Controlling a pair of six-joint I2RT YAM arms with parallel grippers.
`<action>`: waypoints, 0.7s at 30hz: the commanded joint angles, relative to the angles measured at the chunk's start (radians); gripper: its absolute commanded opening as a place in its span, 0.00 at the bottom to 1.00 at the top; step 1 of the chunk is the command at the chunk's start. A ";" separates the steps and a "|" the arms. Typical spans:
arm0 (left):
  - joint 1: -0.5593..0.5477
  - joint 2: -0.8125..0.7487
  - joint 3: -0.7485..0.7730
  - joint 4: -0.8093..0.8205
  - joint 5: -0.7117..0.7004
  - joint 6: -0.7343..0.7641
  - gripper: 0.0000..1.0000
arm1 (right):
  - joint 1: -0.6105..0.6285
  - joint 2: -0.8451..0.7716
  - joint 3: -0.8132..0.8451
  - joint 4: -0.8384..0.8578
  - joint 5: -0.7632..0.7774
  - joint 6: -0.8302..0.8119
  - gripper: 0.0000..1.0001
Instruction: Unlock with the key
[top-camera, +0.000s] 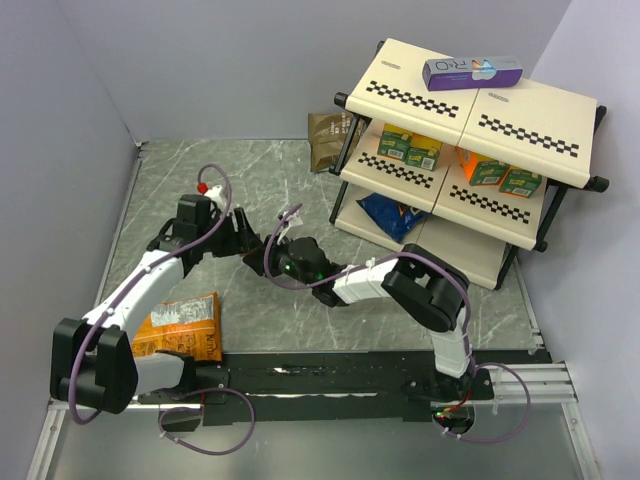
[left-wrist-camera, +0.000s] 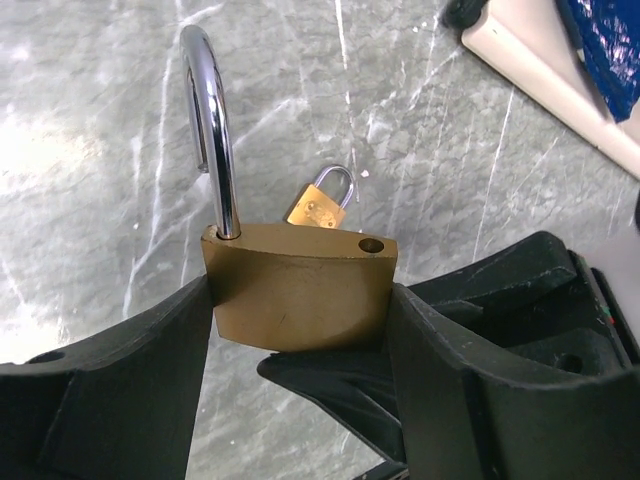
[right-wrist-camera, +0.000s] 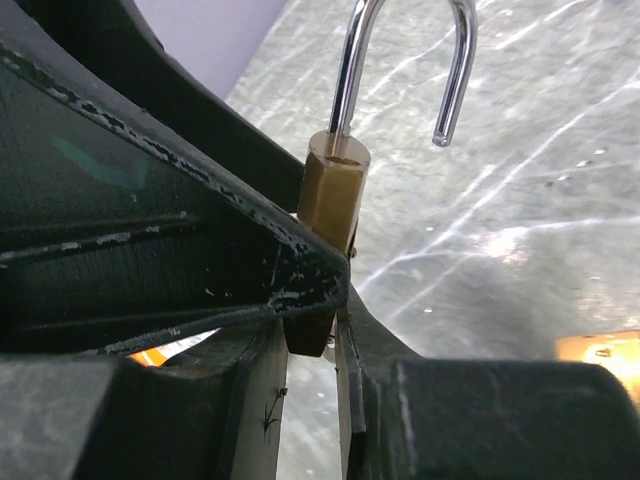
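My left gripper (left-wrist-camera: 300, 300) is shut on the brass padlock (left-wrist-camera: 290, 280), pinching its body from both sides above the table. The silver shackle (left-wrist-camera: 205, 130) stands open, one leg out of its hole. In the right wrist view the padlock (right-wrist-camera: 335, 190) hangs just above my right gripper (right-wrist-camera: 315, 345), whose fingers stand a narrow gap apart under its bottom. Of the key only a small silvery glint (right-wrist-camera: 331, 342) shows there, between the fingertips. In the top view both grippers meet at mid-table, the left (top-camera: 245, 240) and the right (top-camera: 268, 258).
A second, smaller padlock (left-wrist-camera: 320, 205) lies on the marble table beyond the held one. An orange snack bag (top-camera: 185, 325) lies near the left arm's base. A cream shelf rack (top-camera: 470, 110) with boxes and a blue bag (top-camera: 395, 212) stands at the right.
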 joint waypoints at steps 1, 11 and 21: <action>0.047 -0.101 0.007 0.128 -0.084 -0.035 0.01 | 0.043 0.005 -0.023 0.011 0.083 0.088 0.00; 0.070 -0.091 0.004 0.128 -0.119 -0.023 0.01 | 0.074 -0.038 -0.071 -0.023 0.132 0.147 0.00; 0.083 -0.084 0.013 0.116 -0.142 -0.006 0.01 | 0.102 -0.058 -0.103 -0.101 0.166 0.124 0.00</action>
